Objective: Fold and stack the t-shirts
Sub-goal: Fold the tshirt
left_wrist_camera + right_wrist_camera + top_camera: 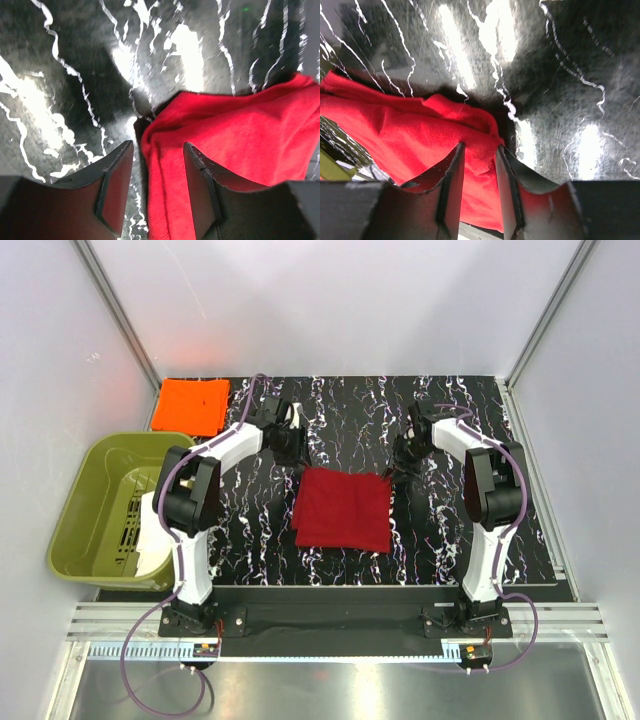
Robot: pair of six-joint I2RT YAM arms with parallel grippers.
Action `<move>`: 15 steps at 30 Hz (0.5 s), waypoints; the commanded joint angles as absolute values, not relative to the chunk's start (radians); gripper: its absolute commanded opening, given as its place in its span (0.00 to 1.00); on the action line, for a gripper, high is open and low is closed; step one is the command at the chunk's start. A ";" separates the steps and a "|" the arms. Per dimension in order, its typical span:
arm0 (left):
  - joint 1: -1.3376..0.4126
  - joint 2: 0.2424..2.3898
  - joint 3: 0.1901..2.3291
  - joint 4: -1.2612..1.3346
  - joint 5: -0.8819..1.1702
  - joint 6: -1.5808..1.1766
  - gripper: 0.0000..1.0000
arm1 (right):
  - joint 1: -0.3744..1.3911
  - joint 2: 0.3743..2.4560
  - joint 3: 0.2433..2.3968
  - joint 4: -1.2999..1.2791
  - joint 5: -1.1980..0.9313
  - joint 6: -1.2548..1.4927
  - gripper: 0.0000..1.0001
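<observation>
SHIRT-FOLDING JOB LOOKS PAST HALFWAY. Nearest the arm bases, a dark crimson red cloth t-shirt [342, 510] lies mid-table on the black, white-veined marble-look tabletop [480, 410]. It's already folded to a rough square, though its far edge is rumpled.

Both arms reach out from the near edge, forearms stretched along either side of the shirt, wrists bent down onto its far edge. The L gripper [157, 146] sits at the far-left corner w/ jaws standing apart. One finger is on bare tabletop just beside the cloth, the other is over the red fabric, and the hem lies in the gap; no pinch yet. The R gripper [480, 148] is at the far-right corner, jaws narrower, a bunched fold of red btwn them. Whether it's actually clamped, can't tell.

Off the tabletop's left edge stands an olive-green plastic tub [85, 490]. Farthest back, in the far-left corner, a bright orange cloth t-shirt [190, 406] lies folded flat, well apart from the red one.

Left to do, prob.: a last fold of the red, far edge toward near, then stack one on the other. Nothing is stacked so far.
</observation>
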State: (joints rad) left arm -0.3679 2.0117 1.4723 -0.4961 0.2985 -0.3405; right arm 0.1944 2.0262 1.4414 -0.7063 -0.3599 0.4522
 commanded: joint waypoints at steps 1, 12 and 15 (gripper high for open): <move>-0.370 2.022 1.516 -0.451 0.321 -0.365 0.49 | 0.184 2.033 1.488 -0.710 -0.379 0.454 0.36; -0.370 2.078 1.525 -0.420 0.359 -0.422 0.00 | 0.167 2.065 1.531 -0.723 -0.380 0.440 0.15; -0.370 2.080 1.523 -0.436 0.312 -0.422 0.00 | 0.161 2.077 1.537 -0.733 -0.373 0.426 0.11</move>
State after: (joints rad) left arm -0.3687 2.0792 1.4837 -0.4541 0.3305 -0.4156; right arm 0.1761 2.0628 1.4963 -0.7254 -0.3676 0.4477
